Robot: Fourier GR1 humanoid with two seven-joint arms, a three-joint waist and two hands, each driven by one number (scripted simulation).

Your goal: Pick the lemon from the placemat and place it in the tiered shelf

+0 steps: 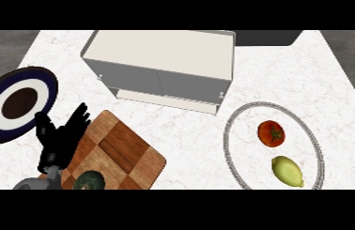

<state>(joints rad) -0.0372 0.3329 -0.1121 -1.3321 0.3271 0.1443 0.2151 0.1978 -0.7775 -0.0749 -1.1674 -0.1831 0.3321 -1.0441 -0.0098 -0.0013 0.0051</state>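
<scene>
A yellow lemon (287, 171) lies on the round white placemat (239, 130) at the lower right, just below a red tomato (271, 133). The tiered shelf (164, 67) is a grey-white box at the top centre, its lower tier open toward me. My left hand (60, 137) rests at the lower left with fingers straight and pointing up, holding nothing, far from the lemon. My right hand does not show.
A checkered wooden cutting board (119, 154) lies beside the left hand, with a dark green vegetable (89, 180) on its near corner. A dark blue and white plate (24, 102) sits at the left edge. A dark sink edge (267, 36) lies behind the shelf.
</scene>
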